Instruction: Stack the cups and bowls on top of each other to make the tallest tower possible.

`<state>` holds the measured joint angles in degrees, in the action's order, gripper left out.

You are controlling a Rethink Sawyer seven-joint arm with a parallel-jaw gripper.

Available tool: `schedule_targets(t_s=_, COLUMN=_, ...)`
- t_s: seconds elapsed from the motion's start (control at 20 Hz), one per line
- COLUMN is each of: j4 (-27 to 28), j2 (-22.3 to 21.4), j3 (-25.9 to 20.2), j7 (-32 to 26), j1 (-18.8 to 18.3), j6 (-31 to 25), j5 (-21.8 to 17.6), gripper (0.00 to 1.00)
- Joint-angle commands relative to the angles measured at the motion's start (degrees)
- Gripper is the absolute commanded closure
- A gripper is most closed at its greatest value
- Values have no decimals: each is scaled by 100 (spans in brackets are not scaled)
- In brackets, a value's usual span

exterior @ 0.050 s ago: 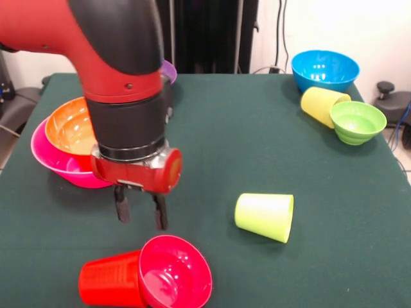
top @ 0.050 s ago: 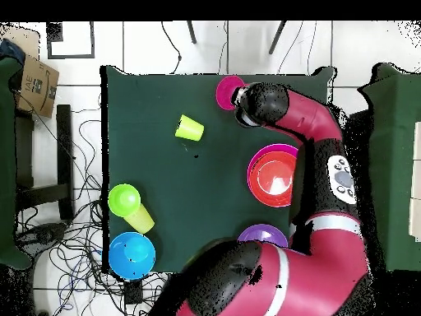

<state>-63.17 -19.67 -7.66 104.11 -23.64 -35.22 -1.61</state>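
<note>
Gripper [exterior @ 0.050 s ago: 141, 209]: jaws parted, empty, above red cup [exterior @ 0.050 s ago: 109, 280] and magenta bowl [exterior @ 0.050 s ago: 174, 273] lying near; orange bowl [exterior @ 0.050 s ago: 72, 126] nested in pink bowl [exterior @ 0.050 s ago: 54, 160] left; rest scattered, tower barely begun.

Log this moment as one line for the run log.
gripper: open, empty, above table | magenta bowl: tilted against lying red cup | orange bowl: nested in pink bowl | tower: not started
</note>
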Motion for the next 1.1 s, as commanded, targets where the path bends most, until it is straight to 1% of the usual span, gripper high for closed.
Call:
schedule_targets(t_s=0.05, j4=-390, j2=286, j3=166, j7=1430, j1=320, j6=567, j5=101, gripper=0)
schedule_targets(t_s=0.4, j4=-391, j2=234, j3=190, j7=1618, j1=362, j6=412, j5=215, gripper=0)
schedule_targets(t_s=0.65, j4=-337, j2=313, j3=195, j7=1672, j1=369, j6=526, j5=192, gripper=0)
schedule_targets(t_s=0.85, j4=-310, j2=397, j3=402, j7=1835, j1=519, j6=721, j5=137, gripper=0)
schedule_targets(t_s=0.9, j4=-235, j2=437, j3=511, j7=1838, j1=593, j6=773, j5=63, gripper=0)
schedule_targets(t_s=1.1, j4=-209, j2=548, j3=754, j7=2044, j1=761, j6=993, j5=89, gripper=0)
